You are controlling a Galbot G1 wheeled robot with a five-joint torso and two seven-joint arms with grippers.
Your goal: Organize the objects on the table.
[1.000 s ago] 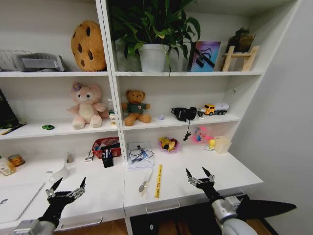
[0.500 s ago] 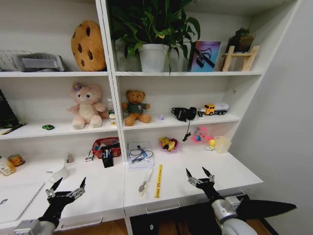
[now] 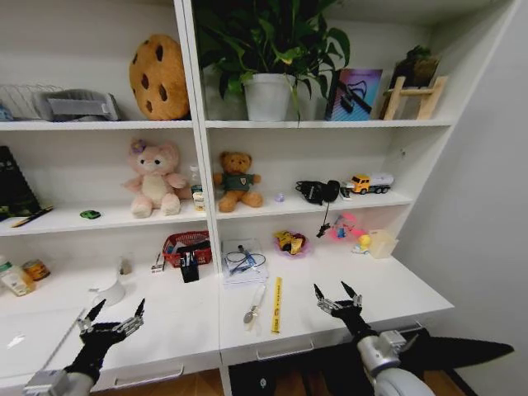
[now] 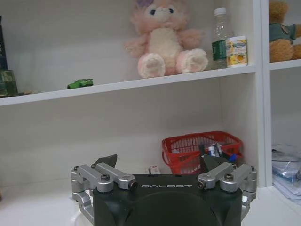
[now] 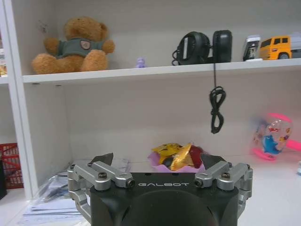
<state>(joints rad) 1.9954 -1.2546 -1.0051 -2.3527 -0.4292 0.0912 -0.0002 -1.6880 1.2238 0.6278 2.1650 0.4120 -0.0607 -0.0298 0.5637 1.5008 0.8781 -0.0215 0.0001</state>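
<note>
White table [image 3: 346, 289]; left gripper [image 3: 111, 318] and right gripper [image 3: 337, 299] hover, jaws released.

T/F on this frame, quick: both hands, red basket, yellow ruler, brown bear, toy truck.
1. Both hands are open and hold nothing. True: the left hand and the right hand hover over the front of the table with fingers spread.
2. The red basket stands on the table by the shelf divider. True.
3. The yellow ruler sits on the middle shelf. False: it lies flat on the table, beside a spoon.
4. The brown bear lies on the table. False: it sits on the middle shelf.
5. The right hand grips the toy truck. False: the truck stands on the middle shelf, apart from the hand.
</note>
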